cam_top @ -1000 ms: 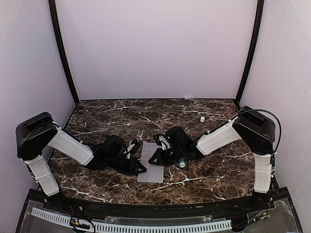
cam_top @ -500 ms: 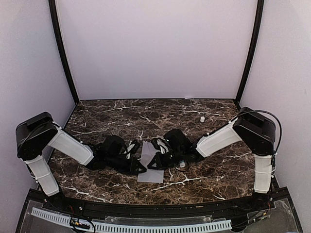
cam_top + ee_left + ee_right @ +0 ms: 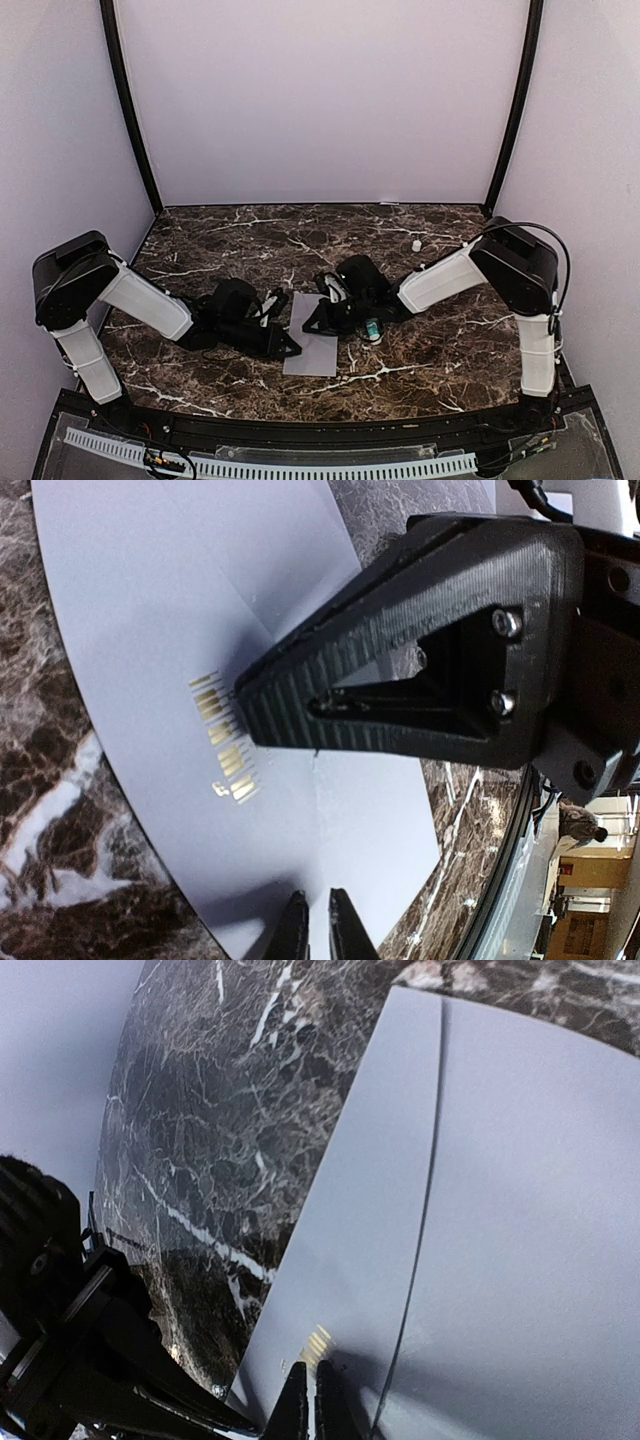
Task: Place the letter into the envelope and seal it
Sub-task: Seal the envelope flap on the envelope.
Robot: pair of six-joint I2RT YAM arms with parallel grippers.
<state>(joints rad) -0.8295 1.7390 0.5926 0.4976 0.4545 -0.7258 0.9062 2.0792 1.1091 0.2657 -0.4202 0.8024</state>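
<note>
The pale grey-lavender envelope (image 3: 314, 350) lies flat on the marble table, its flap folded down; small gold marks show on it in the left wrist view (image 3: 140, 620), and the flap seam shows in the right wrist view (image 3: 520, 1210). The letter is not in view. My left gripper (image 3: 293, 349) is shut, its tips (image 3: 311, 930) resting on the envelope's left part. My right gripper (image 3: 309, 327) is shut, its tips (image 3: 308, 1405) pressing on the envelope beside the gold marks. The two grippers sit close together over the envelope.
A small white and green tube (image 3: 372, 330) lies just right of the envelope, under the right arm. A small white cap (image 3: 416, 244) sits at the back right. The table's front edge (image 3: 320, 415) is close in front of the envelope.
My right gripper has slid a little farther back along the envelope. The left arm and the envelope have not moved.
</note>
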